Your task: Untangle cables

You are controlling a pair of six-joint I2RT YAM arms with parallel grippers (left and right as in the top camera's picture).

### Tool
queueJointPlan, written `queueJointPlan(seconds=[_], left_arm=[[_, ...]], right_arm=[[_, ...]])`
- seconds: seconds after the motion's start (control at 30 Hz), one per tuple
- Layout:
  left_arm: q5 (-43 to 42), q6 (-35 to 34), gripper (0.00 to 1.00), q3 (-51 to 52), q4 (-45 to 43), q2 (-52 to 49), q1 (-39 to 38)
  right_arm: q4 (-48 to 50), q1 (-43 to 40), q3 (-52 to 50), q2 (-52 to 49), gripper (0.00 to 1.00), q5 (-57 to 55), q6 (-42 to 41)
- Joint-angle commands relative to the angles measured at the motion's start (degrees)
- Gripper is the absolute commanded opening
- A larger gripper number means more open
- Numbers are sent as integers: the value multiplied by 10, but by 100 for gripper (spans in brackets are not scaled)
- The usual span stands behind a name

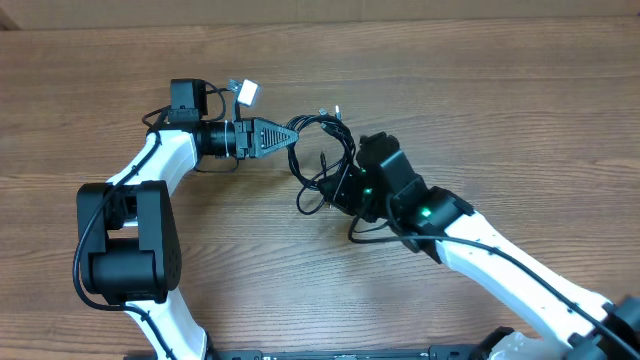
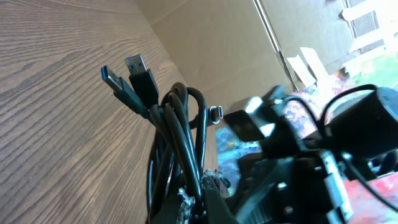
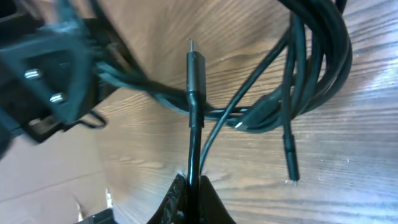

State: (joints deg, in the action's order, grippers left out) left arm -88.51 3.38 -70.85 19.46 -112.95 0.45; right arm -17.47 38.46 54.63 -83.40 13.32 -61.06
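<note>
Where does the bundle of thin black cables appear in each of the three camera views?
Overhead: the bundle of thin black cables sits just above the centre of the picture.
Left wrist: it fills the lower centre, its black USB plugs pointing to the upper left.
Right wrist: its coil is at the upper right; one strand runs down to the bottom centre.
Shared landmark: the brown wood-grain table under it.

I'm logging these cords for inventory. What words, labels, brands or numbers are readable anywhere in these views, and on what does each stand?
None can be read.
cables: no print visible on the black jackets.
USB plugs: no logo or marking shows.
white piece in the overhead view: too small to tell whether it bears any writing.
</note>
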Motion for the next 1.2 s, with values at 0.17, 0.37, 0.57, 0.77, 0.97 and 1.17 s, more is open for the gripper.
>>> queueJointPlan(seconds=[0.17,0.37,0.57,0.77,0.97,1.17], left_arm=[[-21,2,4,3,-2,-3,-13],[-21,3,4,2,-2,-3,-13],[-21,3,4,2,-2,-3,-13],[-21,3,4,2,-3,-3,-13],[-21,3,4,2,-3,-3,-13],[-21,3,4,2,-3,-3,-13]], right_arm=[[121,-39,2,-88,4,-18,-6],[155,-98,2,-120,15,-15,-6],[155,-97,2,-125,42,-7,-6],[148,-115,2,-114,45,50,52],[68,-173,2,-68,45,131,123],[-29,-217,2,-60,45,198,165]])
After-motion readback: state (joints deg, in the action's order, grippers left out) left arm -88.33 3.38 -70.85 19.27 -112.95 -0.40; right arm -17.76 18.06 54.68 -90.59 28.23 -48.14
